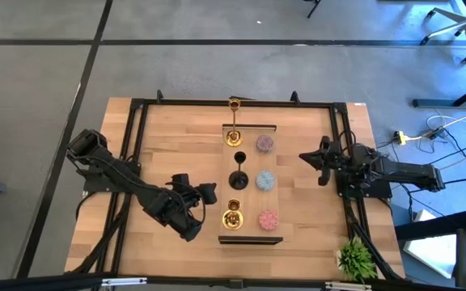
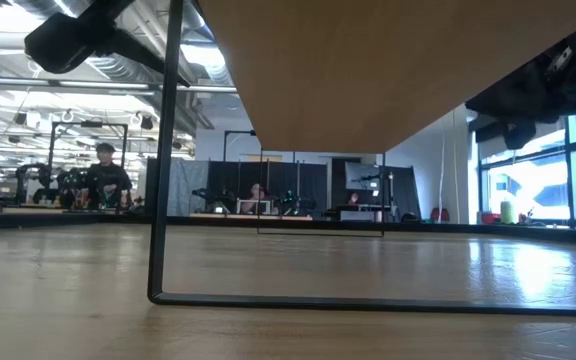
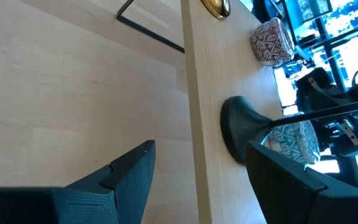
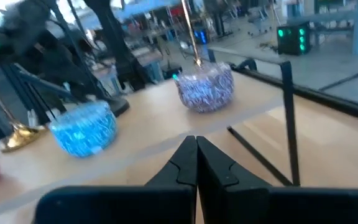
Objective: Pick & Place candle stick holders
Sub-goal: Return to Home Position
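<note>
A low wooden stand (image 1: 249,234) in the middle of the table carries the candle stick holders. A tall gold one (image 1: 235,136), a black one (image 1: 238,179) and a gold one (image 1: 233,218) stand in one row on their round bases. Low mauve (image 1: 264,144), light-blue (image 1: 264,181) and pink (image 1: 268,218) ones sit beside them. My left gripper (image 1: 210,192) is open just left of the stand, pointing at the black holder's base (image 3: 241,127) without touching it. My right gripper (image 1: 304,157) is shut, right of the stand, with nothing in it (image 4: 196,155).
A black metal frame (image 1: 136,153) runs around the tabletop, and a thin black frame (image 2: 163,200) holds the stand up. A small green plant (image 1: 354,259) stands at the near right corner. Bare wood lies on both sides of the stand.
</note>
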